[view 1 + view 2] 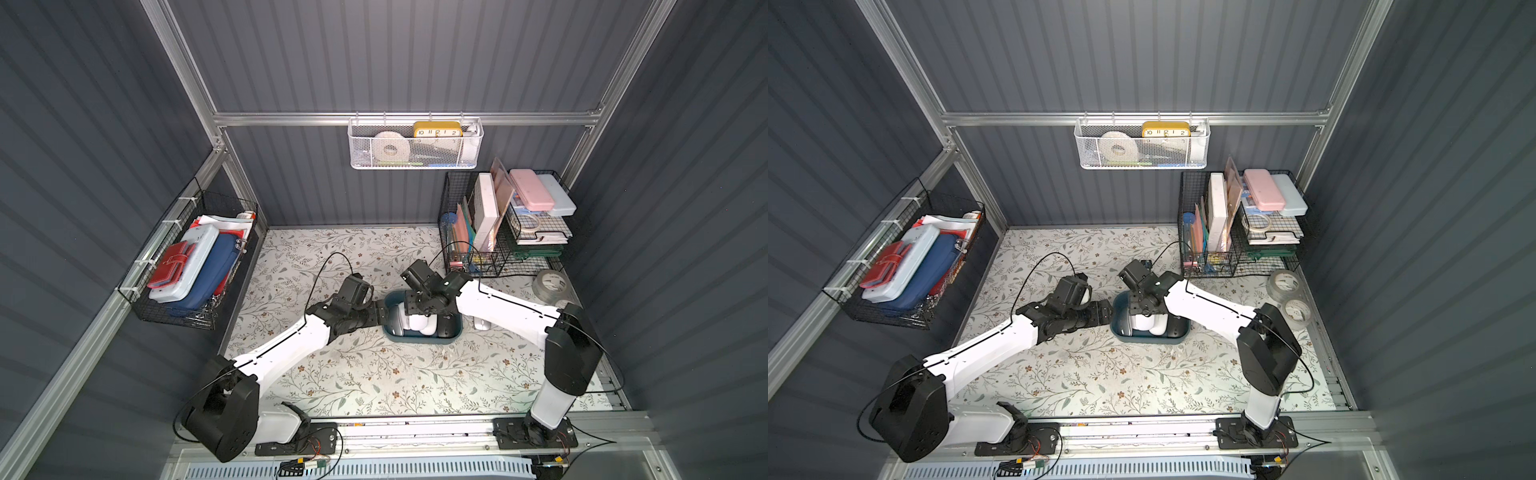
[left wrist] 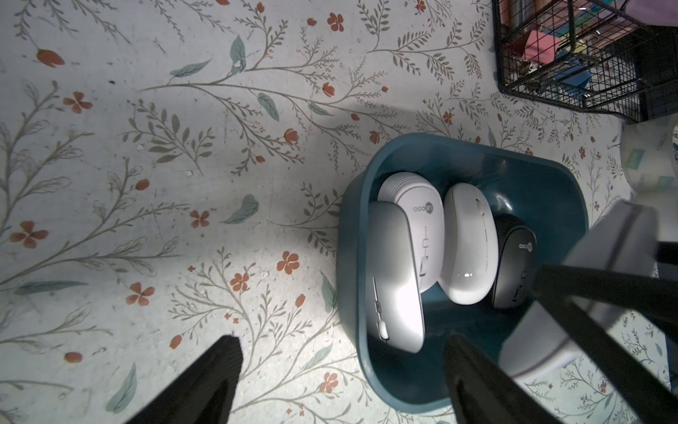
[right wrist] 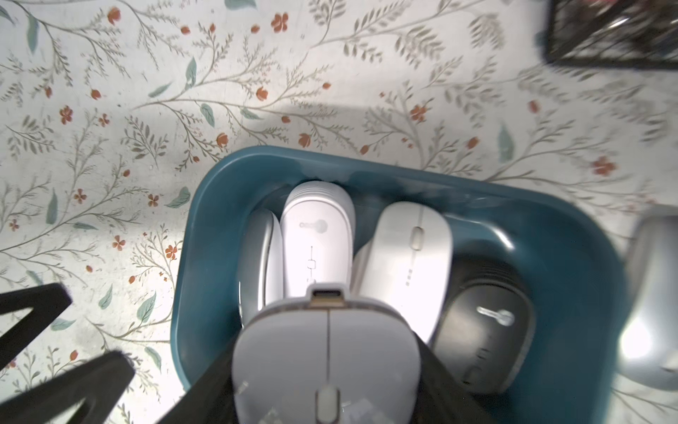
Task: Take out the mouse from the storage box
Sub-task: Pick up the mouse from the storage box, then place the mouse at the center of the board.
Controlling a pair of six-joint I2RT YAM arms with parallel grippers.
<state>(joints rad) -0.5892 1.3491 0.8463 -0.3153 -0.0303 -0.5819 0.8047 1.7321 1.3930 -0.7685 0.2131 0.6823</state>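
Between the closed jaws of the right gripper (image 3: 326, 389) sits a grey mouse (image 3: 323, 330), pinched across its flanks, probably so the slick shell cannot swivel. It hangs over the storage box (image 3: 550, 227), not yet clear of it. Beneath it a white mouse (image 3: 403, 257) and a black mouse (image 3: 484, 323) lie packed side by side with others, which likely explains the grab from above. At the box's end the left gripper (image 2: 343, 345) stands wide astride the wall, seemingly placed to stop the tub sliding.
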